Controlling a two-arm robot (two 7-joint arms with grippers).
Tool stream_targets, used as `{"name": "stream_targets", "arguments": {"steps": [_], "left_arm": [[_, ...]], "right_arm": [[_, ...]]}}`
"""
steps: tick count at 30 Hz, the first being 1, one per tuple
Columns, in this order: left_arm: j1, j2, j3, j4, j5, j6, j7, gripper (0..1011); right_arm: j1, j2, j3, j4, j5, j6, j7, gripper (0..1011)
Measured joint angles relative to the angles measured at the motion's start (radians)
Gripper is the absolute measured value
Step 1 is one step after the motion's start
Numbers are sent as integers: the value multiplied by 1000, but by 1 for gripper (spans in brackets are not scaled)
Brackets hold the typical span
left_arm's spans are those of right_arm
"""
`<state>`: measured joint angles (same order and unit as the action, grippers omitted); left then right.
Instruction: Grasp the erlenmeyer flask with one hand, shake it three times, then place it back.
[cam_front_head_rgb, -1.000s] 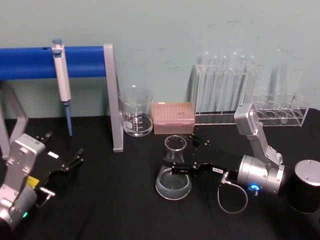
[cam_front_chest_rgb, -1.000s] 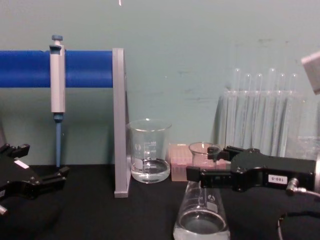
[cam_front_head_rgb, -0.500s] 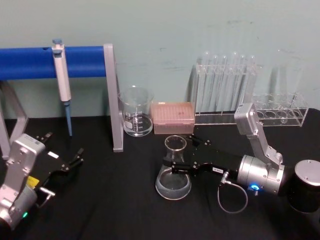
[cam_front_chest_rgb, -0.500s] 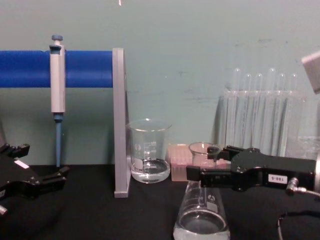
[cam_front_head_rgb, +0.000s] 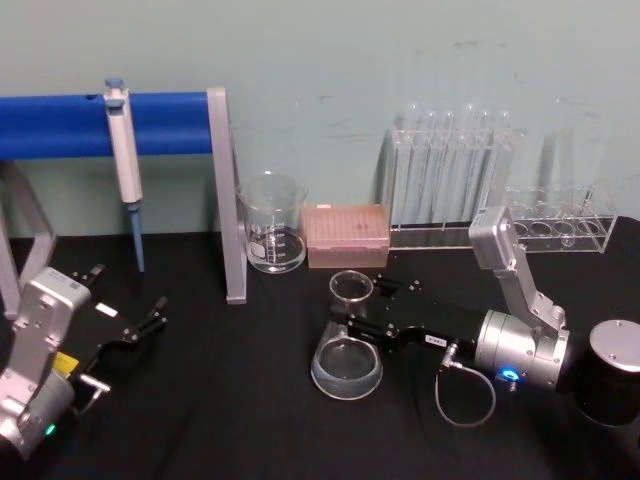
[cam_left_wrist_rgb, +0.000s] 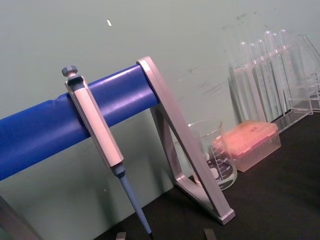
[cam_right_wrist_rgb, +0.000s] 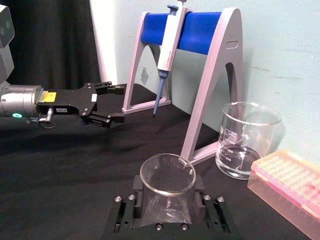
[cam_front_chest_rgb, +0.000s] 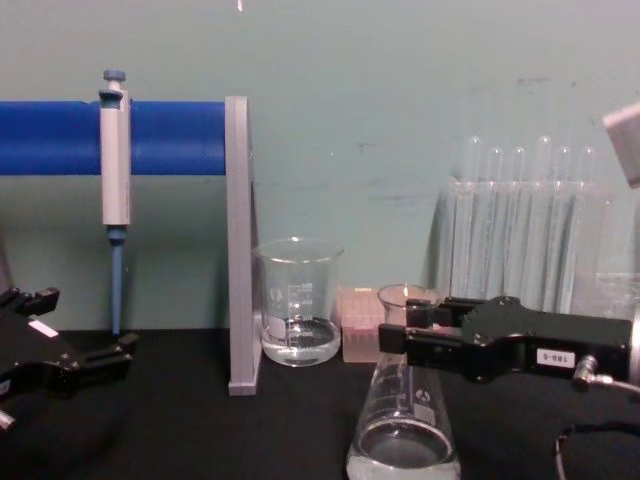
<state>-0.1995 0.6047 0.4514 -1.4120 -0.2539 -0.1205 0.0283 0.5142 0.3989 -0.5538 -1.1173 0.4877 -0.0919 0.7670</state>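
Centrally, the flask (cam_front_head_rgb: 347, 368) is standing upright on the table (cam_front_head_rgb: 230, 400), in front of the beaker (cam_front_head_rgb: 272, 237), with a little liquid lying in its base. The right gripper (cam_front_head_rgb: 361, 308) is reaching in from the right and clamping narrowly on the neck just under the flared rim, its pads appearing to touch the glass. Gripping there is probably leaving the wide base free to swing during shaking. The left gripper (cam_front_head_rgb: 132, 293) is resting parked at the left, fingers spread wide, well apart from the flask.
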Motion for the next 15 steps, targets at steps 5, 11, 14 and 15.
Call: {"name": "stream_targets", "arguments": {"steps": [5, 11, 14, 15], "left_arm": [[0, 0, 0, 0, 0, 0, 0, 1001], [0, 0, 0, 0, 0, 0, 0, 1001], [0, 0, 0, 0, 0, 0, 0, 1001], [0, 0, 0, 0, 0, 0, 0, 1001]], "right_arm": [[0, 0, 0, 0, 0, 0, 0, 460], [0, 0, 0, 0, 0, 0, 0, 453], [0, 0, 0, 0, 0, 0, 0, 453], [0, 0, 0, 0, 0, 0, 0, 453]]}}
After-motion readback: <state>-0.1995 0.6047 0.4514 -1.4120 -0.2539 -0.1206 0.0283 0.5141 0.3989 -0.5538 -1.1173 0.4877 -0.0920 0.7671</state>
